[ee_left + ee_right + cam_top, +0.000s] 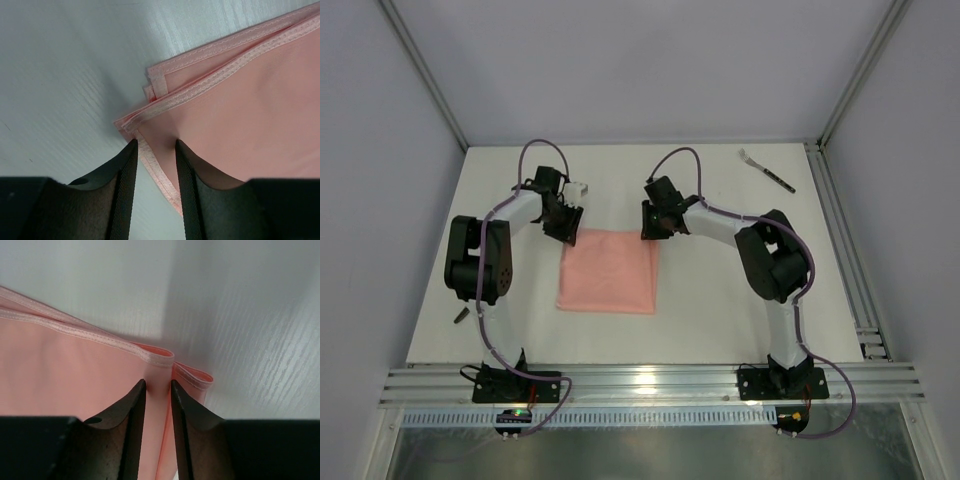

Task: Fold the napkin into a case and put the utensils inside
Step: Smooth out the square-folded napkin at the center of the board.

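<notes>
Both claws sat at the far corners of the folded napkin (pixel 610 272). The left gripper (pixel 155 142) straddled the left corner's hem and the right gripper (pixel 158 381) the right corner's layered edge, jaws narrowly apart with cloth between; whether either truly pinched it, I could not tell. The napkin lay flat on the table (pixel 720 300), the fork (pixel 767 170) well apart at the far right.

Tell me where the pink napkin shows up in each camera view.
Top external: the napkin lies just left of centre.
Left wrist: it fills the right side.
Right wrist: it fills the lower left.
Shared landmark: its stitched far hem.
</notes>
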Controlling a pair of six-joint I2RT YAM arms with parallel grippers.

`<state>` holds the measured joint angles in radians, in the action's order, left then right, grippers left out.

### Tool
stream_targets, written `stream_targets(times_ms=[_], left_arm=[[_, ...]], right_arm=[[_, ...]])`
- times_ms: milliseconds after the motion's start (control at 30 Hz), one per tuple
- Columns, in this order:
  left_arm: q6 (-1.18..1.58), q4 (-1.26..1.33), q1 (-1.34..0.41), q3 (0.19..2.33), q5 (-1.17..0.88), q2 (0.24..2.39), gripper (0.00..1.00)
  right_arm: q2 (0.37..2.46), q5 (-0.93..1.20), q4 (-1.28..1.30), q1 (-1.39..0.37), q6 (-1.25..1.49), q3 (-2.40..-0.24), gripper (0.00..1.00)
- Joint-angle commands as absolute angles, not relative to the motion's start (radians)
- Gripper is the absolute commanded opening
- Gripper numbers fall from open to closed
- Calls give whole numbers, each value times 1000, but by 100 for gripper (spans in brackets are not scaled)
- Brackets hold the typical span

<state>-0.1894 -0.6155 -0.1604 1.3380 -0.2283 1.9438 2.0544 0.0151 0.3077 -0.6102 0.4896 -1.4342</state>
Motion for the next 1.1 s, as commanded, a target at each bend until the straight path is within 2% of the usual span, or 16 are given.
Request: stream_targets(times_ms=[0, 67, 100, 167, 300, 533, 867, 1067], left_arm=[[-183, -578, -153, 1333, -256, 1944, 37], [-187, -580, -153, 1333, -273, 1945, 33], [-192, -578, -153, 1332, -278, 1944, 29], [-195, -575, -153, 1330, -291, 1937, 20], [-190, -557, -153, 1319, -316, 1925, 1], [-193, -526, -153, 1285, -356, 1844, 0], [-198, -529, -158, 1276, -419, 1807, 0], [-204, -528, -176, 1292, -403, 1855, 0]], right_arm=[[2086, 41, 298, -609, 505, -1486, 29], [2088, 55, 285, -607, 503, -1483, 19], [2079, 55, 281, -609, 503, -1480, 11], [2071, 48, 270, -609, 500, -1476, 4], [2016, 20, 264, -607, 494, -1453, 4], [1884, -41, 227, -609, 508, -1341, 4], [1803, -116, 221, -607, 589, -1223, 4], [1848, -114, 196, -588, 606, -1201, 4]])
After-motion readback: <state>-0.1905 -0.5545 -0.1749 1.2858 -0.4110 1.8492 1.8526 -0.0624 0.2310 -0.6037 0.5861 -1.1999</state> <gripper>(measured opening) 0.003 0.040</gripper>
